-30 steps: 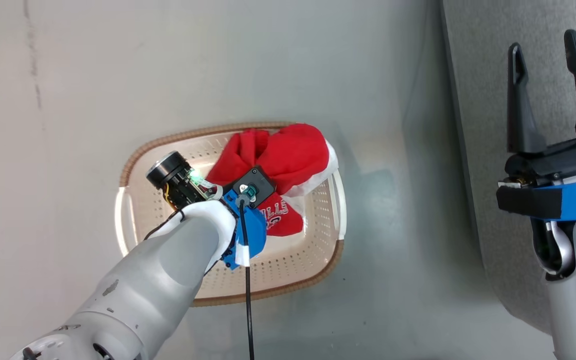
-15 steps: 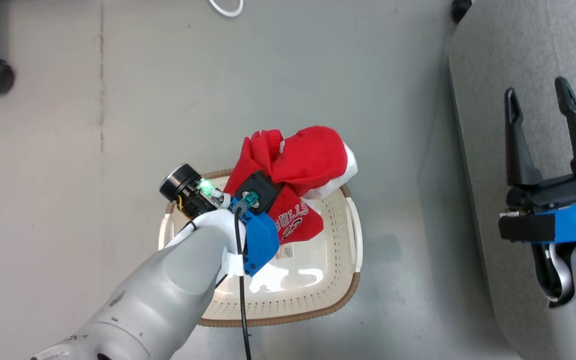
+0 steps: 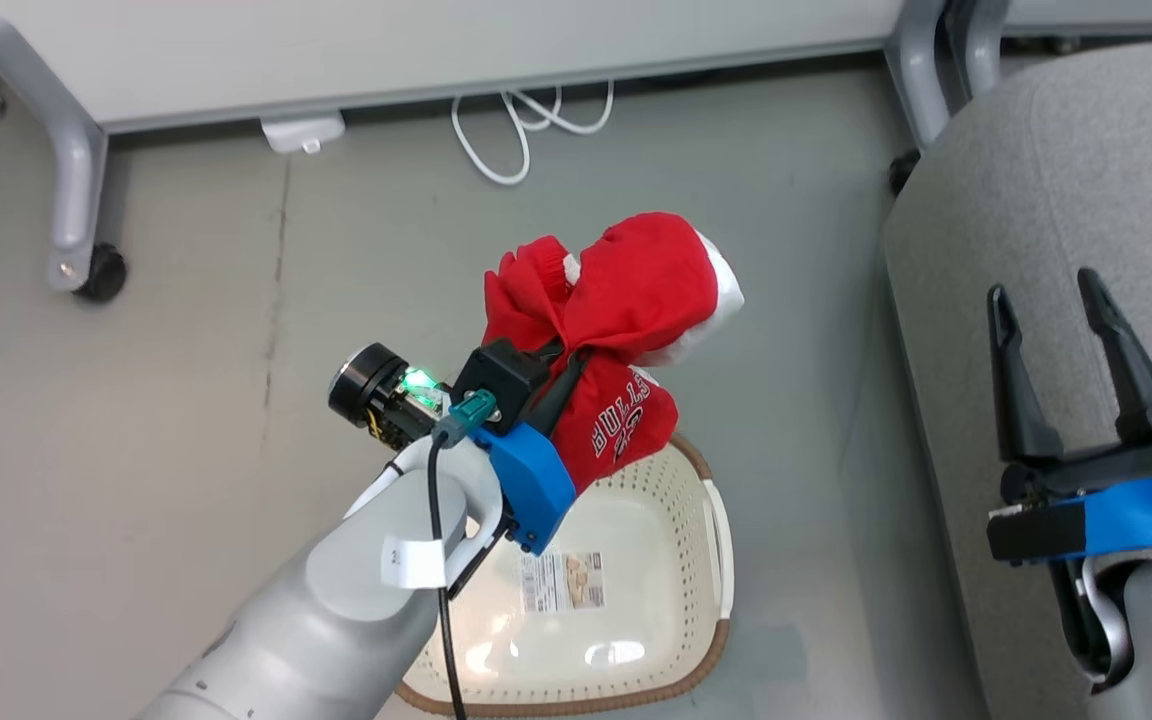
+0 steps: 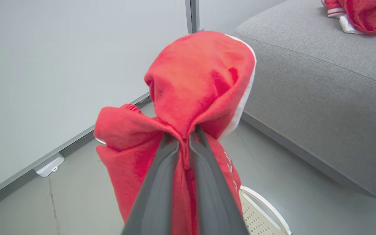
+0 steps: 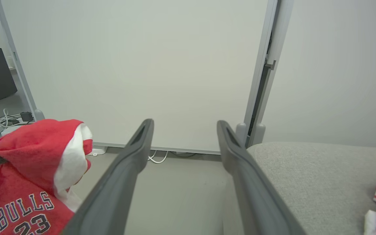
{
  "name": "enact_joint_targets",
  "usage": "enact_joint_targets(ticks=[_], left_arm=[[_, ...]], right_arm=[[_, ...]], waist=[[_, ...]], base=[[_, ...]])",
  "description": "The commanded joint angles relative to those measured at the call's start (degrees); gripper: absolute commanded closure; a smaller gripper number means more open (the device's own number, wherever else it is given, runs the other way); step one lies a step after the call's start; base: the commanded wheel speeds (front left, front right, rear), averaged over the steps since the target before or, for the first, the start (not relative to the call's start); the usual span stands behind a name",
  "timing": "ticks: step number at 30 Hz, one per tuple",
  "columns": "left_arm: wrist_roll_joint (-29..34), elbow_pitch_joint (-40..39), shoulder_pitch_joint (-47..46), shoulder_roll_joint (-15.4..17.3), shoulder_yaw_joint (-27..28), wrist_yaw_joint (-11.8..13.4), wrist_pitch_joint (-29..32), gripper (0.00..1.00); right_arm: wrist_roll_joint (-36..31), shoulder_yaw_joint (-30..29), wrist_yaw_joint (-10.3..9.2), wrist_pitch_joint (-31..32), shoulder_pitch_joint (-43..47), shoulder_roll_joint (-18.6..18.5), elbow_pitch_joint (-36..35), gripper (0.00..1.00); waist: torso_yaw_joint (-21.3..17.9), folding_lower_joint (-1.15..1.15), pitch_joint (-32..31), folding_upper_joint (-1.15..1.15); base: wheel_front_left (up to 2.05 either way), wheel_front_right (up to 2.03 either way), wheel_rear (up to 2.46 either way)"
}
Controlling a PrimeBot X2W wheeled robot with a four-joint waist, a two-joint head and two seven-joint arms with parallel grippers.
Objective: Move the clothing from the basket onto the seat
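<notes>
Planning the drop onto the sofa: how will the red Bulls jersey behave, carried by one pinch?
Likely floppy: the red Bulls jersey bunches and droops where the left tool pinches it. Probably light, since one small pinch lifts it. It may land crumpled on the sofa cushion.

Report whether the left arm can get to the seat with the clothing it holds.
Probably yes. The left gripper holds the clothing above the basket, and only bare floor separates it from the seat. The open right gripper over the seat's near edge may crowd it.
</notes>
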Motion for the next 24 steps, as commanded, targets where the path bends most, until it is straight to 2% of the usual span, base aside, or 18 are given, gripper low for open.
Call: enact_joint_targets(ticks=[1, 12, 24], left_arm=[[0.44, -0.72, 0.82, 0.41, 0.74, 0.31, -0.28, 1.00], [2.98, -8.96, 5.92, 1.96, 7.34, 1.12, -0.28, 1.00], [4.42, -13.39, 9.34, 3.19, 9.20, 1.24, -0.28, 1.00]], right_arm=[[-0.10, -0.07, -0.01, -0.06, 1.08, 0.15, 0.27, 0.00], [-0.17, 0.56, 0.00, -0.06, 5.50, 0.99, 1.68, 0.00], [0.28, 0.88, -0.01, -0.06, 9.15, 2.32, 2.70, 0.00]], waist=[[0.34, 0.01, -1.88, 0.00], [0.73, 0.01, -8.48, 0.00], [1.13, 0.01, -13.50, 0.00]], base=[[0.00, 0.00, 0.00], [0.00, 0.00, 0.00], [0.00, 0.00, 0.00]])
